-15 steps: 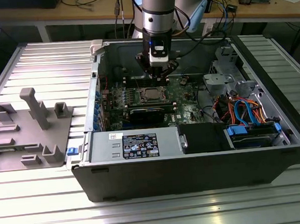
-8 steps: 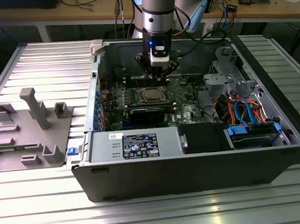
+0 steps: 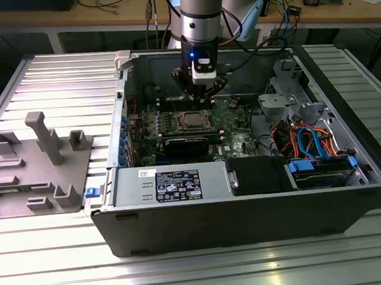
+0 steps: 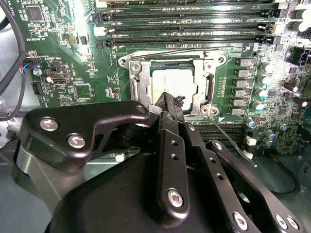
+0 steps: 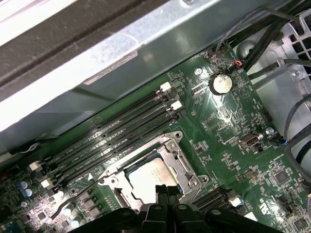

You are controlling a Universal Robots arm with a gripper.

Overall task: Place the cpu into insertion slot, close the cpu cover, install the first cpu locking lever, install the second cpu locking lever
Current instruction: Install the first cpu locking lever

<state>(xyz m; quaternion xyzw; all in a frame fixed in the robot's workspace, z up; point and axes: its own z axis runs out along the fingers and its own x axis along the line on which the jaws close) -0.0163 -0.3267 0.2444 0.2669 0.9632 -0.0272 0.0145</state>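
The gripper (image 4: 171,100) is being held low over the motherboard (image 4: 73,63) inside the open computer case (image 3: 249,220). Its jaws are being held pressed together with nothing pinched between them, so they are being offered as one blunt tip. The cpu (image 4: 174,86) is being shown seated in the insertion slot (image 4: 221,59), just beyond the jaw tips. The cpu cover (image 4: 140,81) is being shown lying down around the cpu as a frame, with its nearest edge right beneath the tips. Whether that edge is actually being touched cannot be told. A thin locking lever (image 4: 233,143) is being left sticking out from a socket corner to one side of the jaws, apart from them and apparently not hooked down. The memory slots (image 4: 184,19) are being seen well beyond the tips, past the socket. The step in hand is being judged as the settling of the cover over the chip, with the latching not yet done. For this to be done well, force is best being put on the metal frame, not on the chip's silver top. It is best being applied straight down and slowly, so that the tip is not being allowed to skid onto the small parts beside the socket. The frame is also best being pressed flat and square, so that the chip is not being tilted beneath it.
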